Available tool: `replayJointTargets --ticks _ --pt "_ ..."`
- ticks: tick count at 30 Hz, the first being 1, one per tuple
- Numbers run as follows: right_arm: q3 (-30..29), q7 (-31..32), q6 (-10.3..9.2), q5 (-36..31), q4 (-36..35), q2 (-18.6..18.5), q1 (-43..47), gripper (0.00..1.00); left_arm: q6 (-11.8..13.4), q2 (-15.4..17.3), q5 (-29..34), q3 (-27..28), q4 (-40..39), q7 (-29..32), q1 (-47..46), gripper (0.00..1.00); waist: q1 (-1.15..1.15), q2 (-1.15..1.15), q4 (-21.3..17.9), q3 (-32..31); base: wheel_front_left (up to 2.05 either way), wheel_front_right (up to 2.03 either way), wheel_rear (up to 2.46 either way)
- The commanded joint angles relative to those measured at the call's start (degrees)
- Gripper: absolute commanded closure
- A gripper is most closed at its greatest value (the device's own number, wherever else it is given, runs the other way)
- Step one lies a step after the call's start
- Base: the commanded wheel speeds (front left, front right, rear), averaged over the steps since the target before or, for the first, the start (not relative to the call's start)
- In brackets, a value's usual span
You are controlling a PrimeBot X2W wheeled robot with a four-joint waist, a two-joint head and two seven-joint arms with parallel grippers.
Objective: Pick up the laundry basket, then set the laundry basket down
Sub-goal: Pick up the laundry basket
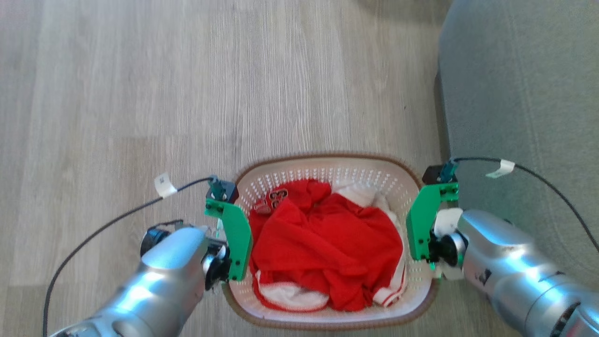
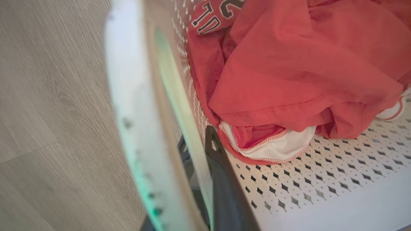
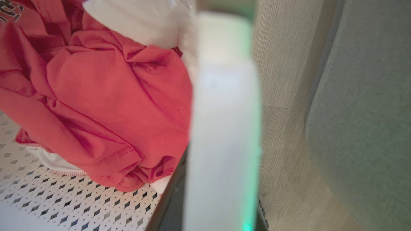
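Observation:
The laundry basket (image 1: pixel 323 157), white and perforated with a brown woven-look rim, sits low in the head view, with red and white clothes (image 1: pixel 327 234) heaped inside. My left gripper (image 1: pixel 236 234) is at its left side handle and my right gripper (image 1: pixel 419 229) at its right one. In the left wrist view the left gripper (image 2: pixel 197 141) straddles the blurred white handle (image 2: pixel 135 112), one dark finger (image 2: pixel 224 186) inside the perforated wall (image 2: pixel 305 179). In the right wrist view the right gripper (image 3: pixel 221 192) likewise clamps the white handle (image 3: pixel 224 112). I cannot tell whether the basket touches the floor.
Pale wood-look floor (image 1: pixel 140 93) stretches ahead and to the left. A grey upholstered sofa (image 1: pixel 524 117) stands close on the right, just beyond my right arm. Black cables (image 1: pixel 107 222) loop off both wrists.

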Motion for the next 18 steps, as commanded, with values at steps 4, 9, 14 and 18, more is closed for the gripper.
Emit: replayJointTargets --ticks 4,9,14,18 --pt "1.90 0.94 0.42 -0.04 -0.72 1.73 2.14 1.00 -1.73 0.22 1.09 -0.26 -0.43 1.74 0.34 1.00 0.01 0.00 0.09 -5.29 0.00 0.00 0.00" --pt "2.37 2.37 0.42 0.96 -0.49 2.55 3.85 1.00 -1.85 0.22 0.82 -0.26 -0.80 3.66 2.08 1.00 0.01 0.00 0.41 -9.29 0.00 0.00 0.00" --pt "2.83 3.24 0.42 1.22 -0.24 3.09 4.76 1.00 -1.86 0.23 0.63 -0.26 -1.52 4.93 3.69 1.00 0.01 0.00 0.62 -12.01 0.00 0.00 0.00" --pt "3.11 3.71 0.42 1.52 -0.01 3.60 5.12 1.00 -1.87 0.67 0.97 -0.26 -2.11 5.84 4.41 1.00 0.01 0.00 0.88 -13.63 0.00 0.00 0.00"
